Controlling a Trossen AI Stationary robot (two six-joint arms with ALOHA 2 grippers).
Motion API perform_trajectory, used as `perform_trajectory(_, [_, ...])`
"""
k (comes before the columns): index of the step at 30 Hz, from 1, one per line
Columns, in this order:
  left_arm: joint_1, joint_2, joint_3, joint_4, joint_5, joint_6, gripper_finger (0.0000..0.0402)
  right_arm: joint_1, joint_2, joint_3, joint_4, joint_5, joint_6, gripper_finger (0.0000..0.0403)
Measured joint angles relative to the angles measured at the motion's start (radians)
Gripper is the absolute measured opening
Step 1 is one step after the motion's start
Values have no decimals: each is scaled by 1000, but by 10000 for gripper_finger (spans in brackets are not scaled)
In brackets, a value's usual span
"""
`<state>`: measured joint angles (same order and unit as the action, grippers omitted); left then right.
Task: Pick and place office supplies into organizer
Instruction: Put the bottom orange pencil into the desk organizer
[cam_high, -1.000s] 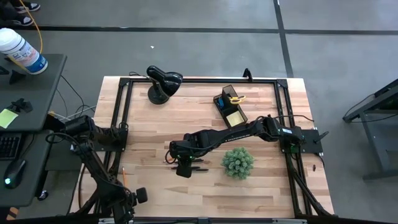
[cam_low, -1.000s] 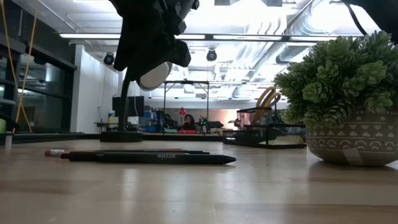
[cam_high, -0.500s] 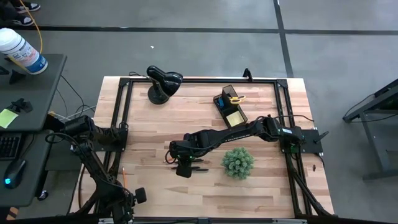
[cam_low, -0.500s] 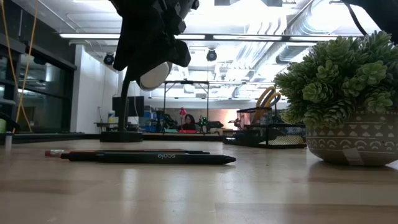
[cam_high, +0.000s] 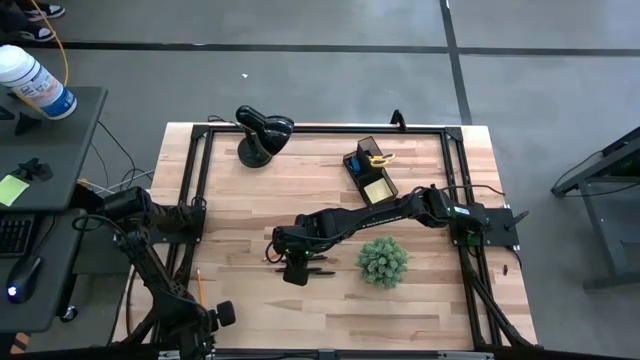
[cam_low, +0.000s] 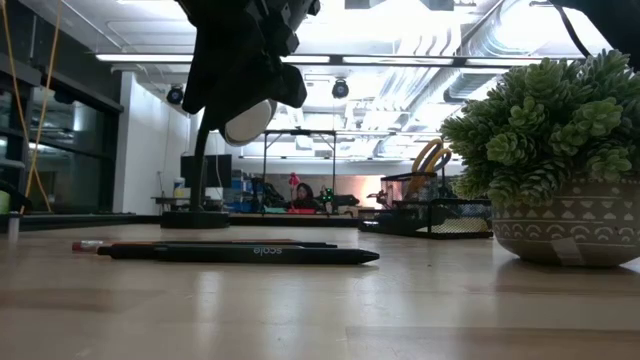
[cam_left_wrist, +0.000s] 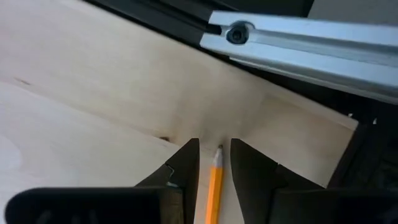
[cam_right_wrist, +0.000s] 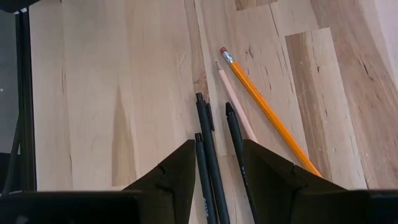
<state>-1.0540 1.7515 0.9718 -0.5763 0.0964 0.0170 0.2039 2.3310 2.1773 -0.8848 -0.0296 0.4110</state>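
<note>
Right now the black pens (cam_right_wrist: 214, 149) lie side by side on the wooden table (cam_high: 240, 200), with an orange pencil (cam_right_wrist: 267, 115) and a paler pencil (cam_right_wrist: 235, 102) fanned beside them; the right pincer (cam_right_wrist: 216, 163) hovers directly above, its fingers apart and empty, straddling the pens' near ends. The low view shows the pens flat on the wood with the pincer clearly off the surface.

Because the pens are touching or nearly so, a closing grasp could catch two at once, or nudge one so it rolls aside; thin round barrels lying flat may also slip out of the fingertips.

The black organizer (cam_high: 367, 172) stands near the table's far edge, well apart from the pens. Yellow-handled scissors (cam_high: 378, 157) stand in its upright compartment and a yellow sticky-note pad (cam_high: 377, 188) sits in the lower tray.

The left pincer (cam_left_wrist: 214, 163) waits at the table's near left corner, its fingers narrowly apart on either side of a yellow pencil (cam_left_wrist: 214, 190); whether they press it I cannot tell.
</note>
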Motion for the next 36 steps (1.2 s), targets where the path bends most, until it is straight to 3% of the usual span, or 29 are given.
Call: perform_trajectory(36, [-27,2,1,-18,-33,-36,81,0,0,0,11,0,0,129])
